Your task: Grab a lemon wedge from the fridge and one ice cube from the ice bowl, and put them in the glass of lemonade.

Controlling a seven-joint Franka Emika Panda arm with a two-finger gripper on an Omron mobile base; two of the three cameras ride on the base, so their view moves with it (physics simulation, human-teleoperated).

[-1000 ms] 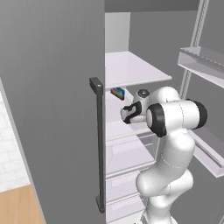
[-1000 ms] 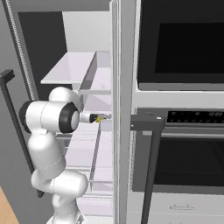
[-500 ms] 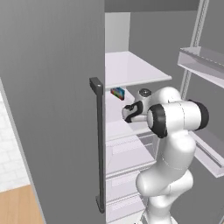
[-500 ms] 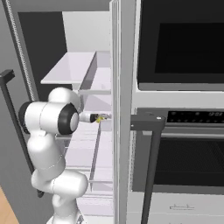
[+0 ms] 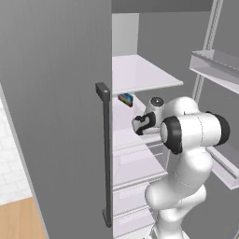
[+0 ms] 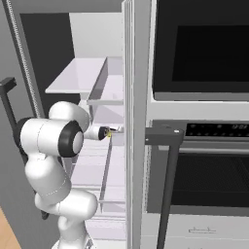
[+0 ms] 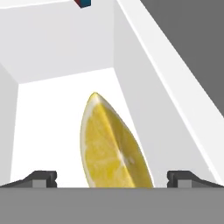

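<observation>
Yellow lemon wedge [image 7: 113, 146] in white container in fridge [image 5: 56, 116]

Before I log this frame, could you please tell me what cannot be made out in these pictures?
- Lemon wedge: its lower end is cut off at the bottom of the hand view.
- Blue-and-red packet: cropped by the hand view's top edge.
- Gripper: in the right base view the fridge door's edge hides its tips.

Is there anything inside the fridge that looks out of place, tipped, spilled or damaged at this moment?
Nothing stands out. The lemon wedge lies whole in a white container in the fridge, between the fingertips of the open hand, with no spill around it. The small blue-and-red packet sits farther back on the shelf.
</observation>
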